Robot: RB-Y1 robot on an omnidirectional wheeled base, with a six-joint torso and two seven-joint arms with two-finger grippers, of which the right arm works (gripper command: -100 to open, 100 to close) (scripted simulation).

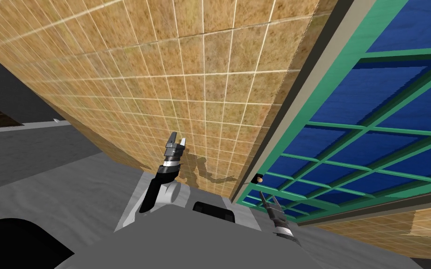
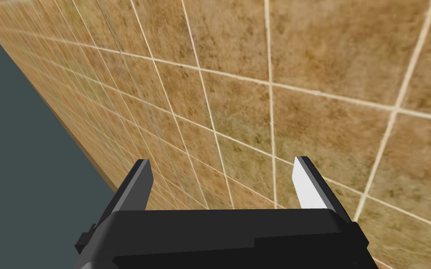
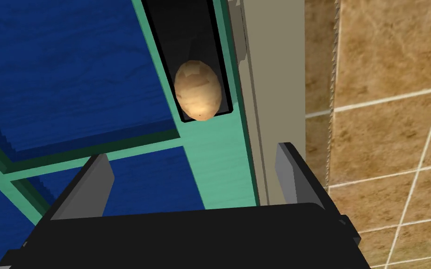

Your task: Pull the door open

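- Reaching for the tan, egg-shaped door knob (image 3: pixel 197 89), the right claw (image 3: pixel 193 154) stands spread, its two grey blade fingers apart and pinching nothing; the knob lies just ahead of the fingertips, not yet between them.
- Progress, as judged from this moment: the approach looks close to done, while the grasp and the pull itself are left to do.
- The blue-panelled door with a green lattice frame (image 1: pixel 364 116) appears shut, its green edge rail lying flush beside the beige door jamb (image 3: pixel 275 70).
- The knob sits in a black rectangular recessed plate (image 3: pixel 182 37) on that green edge rail, right beside the jamb; the head view puts it low on the door, just beyond the right claw.
- The door panels carry a deep blue wood-grain texture, and raised green bars cross them in a grid.
- The knob is a smooth, slightly faceted oval, matt and mottled tan.
- Beside the jamb runs a wall of mottled tan-brown square tiles (image 2: pixel 238 107) with pale grout lines.
- The left claw (image 1: pixel 177 138) is raised before that tiled wall, well apart from the door, with its fingers spread and empty.
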